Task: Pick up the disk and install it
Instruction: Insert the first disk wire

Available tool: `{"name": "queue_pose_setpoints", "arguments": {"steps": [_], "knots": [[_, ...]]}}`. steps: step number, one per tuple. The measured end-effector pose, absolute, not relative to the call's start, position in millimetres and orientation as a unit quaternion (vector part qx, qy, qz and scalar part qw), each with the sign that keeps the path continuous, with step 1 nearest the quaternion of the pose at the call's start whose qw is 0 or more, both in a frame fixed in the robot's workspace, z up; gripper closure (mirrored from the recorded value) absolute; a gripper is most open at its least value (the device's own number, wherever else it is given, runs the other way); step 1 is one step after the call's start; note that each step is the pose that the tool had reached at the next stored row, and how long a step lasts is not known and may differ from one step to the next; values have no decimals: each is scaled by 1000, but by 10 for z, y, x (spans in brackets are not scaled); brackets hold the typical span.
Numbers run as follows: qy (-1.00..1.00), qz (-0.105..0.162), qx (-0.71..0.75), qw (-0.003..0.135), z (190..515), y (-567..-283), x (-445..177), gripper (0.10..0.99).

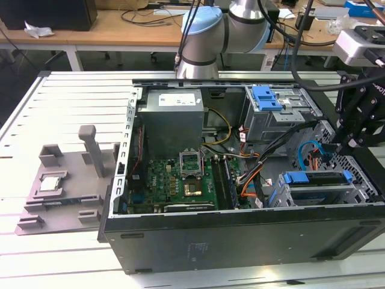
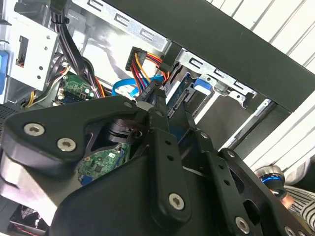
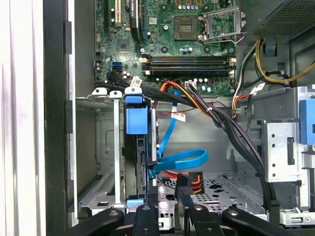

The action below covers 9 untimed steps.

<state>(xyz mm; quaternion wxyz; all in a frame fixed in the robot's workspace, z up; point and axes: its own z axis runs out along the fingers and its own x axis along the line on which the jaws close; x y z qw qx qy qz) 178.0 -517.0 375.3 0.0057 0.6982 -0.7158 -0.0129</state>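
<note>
The disk (image 1: 319, 191) sits in the drive cage (image 1: 361, 180) at the case's near corner on the exterior view's right, its blue bracket (image 1: 317, 178) along its upper edge. In the first wrist view the disk (image 3: 141, 169) stands on edge in a cage slot, with the blue bracket tab (image 3: 136, 120) over it and a blue data cable (image 3: 179, 160) running to its end. My gripper (image 1: 338, 144) hangs just above and beside that cage. Its black fingers (image 3: 147, 196) are a little apart, nothing between them, close to the disk's cabled end. The gripper (image 2: 167, 105) points at the disk's cabled end.
The open computer case (image 1: 240, 241) lies on a slatted white table. Inside are the motherboard (image 1: 180, 180), power supply (image 1: 174, 117), an upper cage with a blue latch (image 1: 266, 96), and black and orange cable bundles (image 3: 206, 110). A grey fixture holding a CPU chip (image 1: 49, 183) lies at the exterior view's left.
</note>
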Motion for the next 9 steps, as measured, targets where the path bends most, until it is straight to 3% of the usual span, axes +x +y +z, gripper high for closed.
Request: {"name": "queue_pose_setpoints", "arguments": {"steps": [9], "knots": [[-716, -13, 698, 6, 3739, -5080, 1779, 788]]}}
